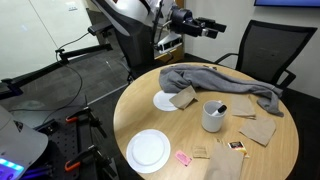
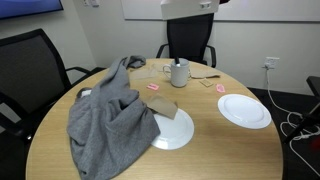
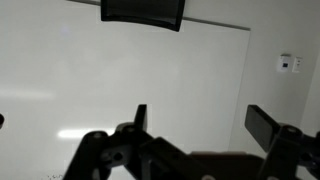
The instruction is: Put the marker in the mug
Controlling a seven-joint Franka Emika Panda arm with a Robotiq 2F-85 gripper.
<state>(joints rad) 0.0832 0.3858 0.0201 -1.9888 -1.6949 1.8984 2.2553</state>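
The light grey mug (image 1: 213, 117) stands on the round wooden table (image 1: 160, 125), next to the grey cloth; it also shows in an exterior view (image 2: 179, 73). The marker (image 1: 221, 108) stands inside the mug, its dark end poking over the rim; in an exterior view (image 2: 178, 63) its tip rises above the mug. My gripper (image 1: 213, 29) is raised well above and behind the table, level, open and empty. In the wrist view the gripper (image 3: 205, 122) has its two fingers spread and faces a white wall, with nothing between them.
A crumpled grey cloth (image 2: 110, 115) covers part of the table. Two white plates (image 2: 244, 110) (image 2: 172, 130) lie on it, with brown napkins (image 1: 258, 128) and small pink and orange packets (image 1: 184, 157). Black office chairs (image 1: 262, 52) stand around the table.
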